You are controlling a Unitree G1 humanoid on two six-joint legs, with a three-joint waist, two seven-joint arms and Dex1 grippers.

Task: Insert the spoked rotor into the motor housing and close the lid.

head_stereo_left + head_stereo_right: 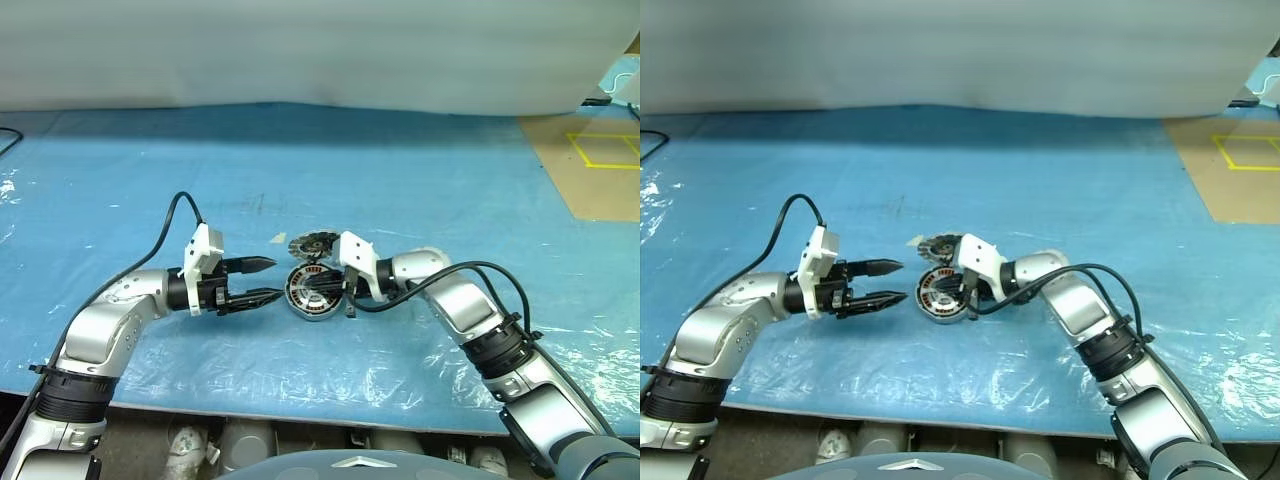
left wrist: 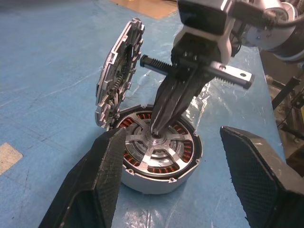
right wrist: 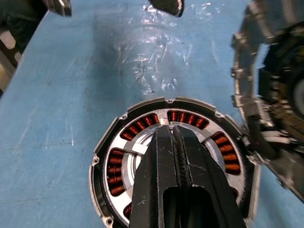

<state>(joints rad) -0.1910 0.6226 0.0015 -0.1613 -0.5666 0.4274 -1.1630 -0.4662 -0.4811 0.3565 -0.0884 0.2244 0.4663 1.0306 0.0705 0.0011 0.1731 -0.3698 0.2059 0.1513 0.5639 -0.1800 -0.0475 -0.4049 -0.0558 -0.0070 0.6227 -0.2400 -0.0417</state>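
Spoked rotor (image 2: 154,152) sits inside the motor housing (image 2: 142,178), its silver spokes lying over the ring of copper-brown windings, and the housing rests on the blue table cover (image 1: 420,190) near the middle of the scene. The right gripper (image 2: 159,128) comes in from 3 o'clock in the head views, its two black fingers pressed together with nothing between them; in the left wrist view their joined tips meet the rotor's central hub. The left gripper (image 1: 268,281) hovers at 9 o'clock of the housing, just beside it and apart from it, fingers spread and empty, pointing toward the housing.

The lid (image 2: 118,78) stands tilted on its toothed rim at 12 o'clock of the housing in the head views, its lower edge against the housing's wall and its dark segmented face turned toward the right gripper.

Counted: one rotor, one housing, one lid, two grippers. A small pale scrap (image 1: 279,238) lies on the cover at 11 o'clock of the housing, just beside the lid.
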